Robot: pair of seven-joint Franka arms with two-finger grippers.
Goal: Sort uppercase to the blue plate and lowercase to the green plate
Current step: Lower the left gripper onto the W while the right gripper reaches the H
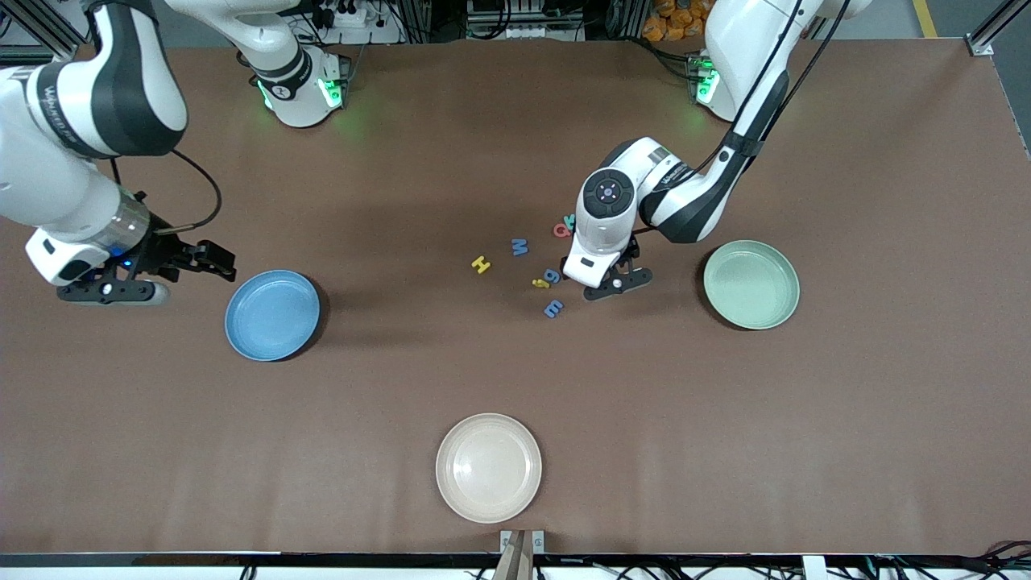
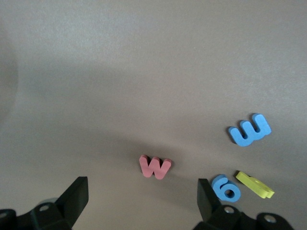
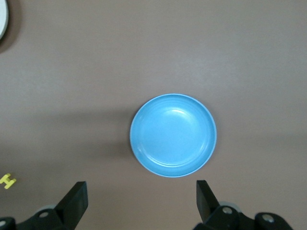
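On the front view I have the left gripper [image 1: 610, 278] low over the table, just beside the cluster of foam letters, on the side toward the green plate [image 1: 751, 284]. The yellow H [image 1: 481, 264], blue M [image 1: 520, 246], red Q [image 1: 561, 230] and a teal letter [image 1: 570, 220] half tucked under the arm all lie on the bare table, with the blue g [image 1: 552, 276], a small yellow letter [image 1: 540, 282] and the blue m [image 1: 553, 308] nearer the camera. Both the green plate and the blue plate [image 1: 272, 315] hold nothing, and a cream plate [image 1: 488, 467] sits nearest the camera. The right gripper [image 1: 173, 262] is moving at the right arm's end, just beside the blue plate. On the left wrist view I see the fingers [image 2: 72, 201] spread wide, with the red w [image 2: 154, 166] lying flat on the table between them, untouched; the blue g [image 2: 225, 188] is close by one fingertip, the yellow piece [image 2: 254, 185] beside it and the blue m [image 2: 249, 130] a little apart. On the right wrist view the fingers [image 3: 74, 201] stand wide apart and hold nothing, the blue plate [image 3: 173, 135] is ahead of them, and the yellow H [image 3: 7, 181] shows at the edge.
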